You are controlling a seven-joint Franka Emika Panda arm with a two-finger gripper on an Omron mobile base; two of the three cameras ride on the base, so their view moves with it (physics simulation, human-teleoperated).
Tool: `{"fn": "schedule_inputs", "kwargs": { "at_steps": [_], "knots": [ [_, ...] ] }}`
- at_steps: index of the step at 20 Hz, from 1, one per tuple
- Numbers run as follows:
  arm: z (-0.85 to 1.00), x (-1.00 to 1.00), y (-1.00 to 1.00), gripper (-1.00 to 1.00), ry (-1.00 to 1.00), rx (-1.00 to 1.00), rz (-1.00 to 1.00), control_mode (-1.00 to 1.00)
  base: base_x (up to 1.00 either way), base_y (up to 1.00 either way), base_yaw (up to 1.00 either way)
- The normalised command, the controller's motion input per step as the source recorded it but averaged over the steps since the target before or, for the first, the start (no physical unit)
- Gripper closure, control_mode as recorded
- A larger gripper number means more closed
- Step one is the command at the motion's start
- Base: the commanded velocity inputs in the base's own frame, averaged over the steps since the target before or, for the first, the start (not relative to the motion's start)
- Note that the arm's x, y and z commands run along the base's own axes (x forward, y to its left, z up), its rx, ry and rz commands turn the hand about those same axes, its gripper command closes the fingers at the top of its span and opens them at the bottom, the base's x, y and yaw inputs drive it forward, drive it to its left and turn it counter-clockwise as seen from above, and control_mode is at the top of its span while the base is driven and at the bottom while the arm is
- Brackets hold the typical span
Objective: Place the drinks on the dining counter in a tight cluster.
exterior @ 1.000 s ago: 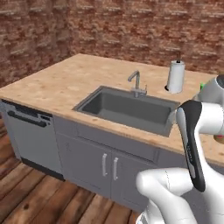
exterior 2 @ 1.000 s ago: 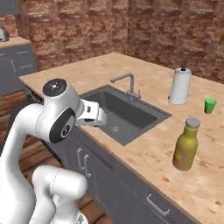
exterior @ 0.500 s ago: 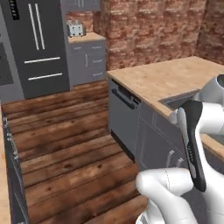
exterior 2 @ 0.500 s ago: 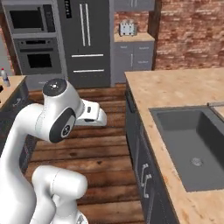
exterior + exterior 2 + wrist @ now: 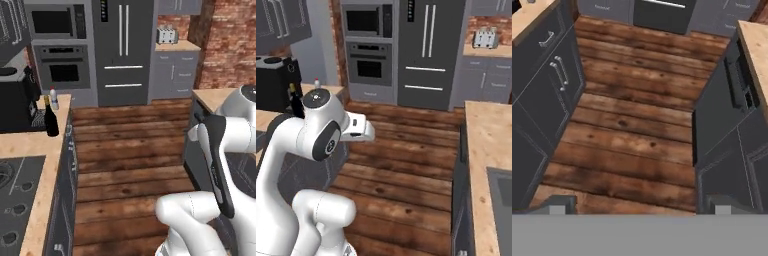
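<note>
Gripper is spread wide with nothing in it, pointing at bare floor. I'd drive closer and square up to the wine bottle and the small red-capped bottle on the stove counter before reaching, grabbing low on the body

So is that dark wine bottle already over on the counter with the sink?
No, the wine bottle stands beside the coffee machine on the stove-side counter.

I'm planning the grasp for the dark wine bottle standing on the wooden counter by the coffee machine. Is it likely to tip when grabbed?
Probably yes, if nudged high. The wine bottle stands upright, tall and narrow on a small base, so a push near its thin neck could topple it. It sits close to the counter edge, so a fall may reach the floor. Its smooth body looks slippery; grip low.
</note>
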Motion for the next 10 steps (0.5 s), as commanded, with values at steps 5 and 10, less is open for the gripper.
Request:
{"fn": "schedule_inputs", "kwargs": {
  "at_steps": [5, 10],
  "knots": [
    [0.0, 0.0, 0.0, -1.0, 0.0, 0.0, 0.0, 1.0, 1.0, -0.31, 0.27],
    [0.0, 0.0, 0.0, -1.0, 0.0, 0.0, 0.0, 1.0, 0.93, -0.05, 0.61]
  ]
}}
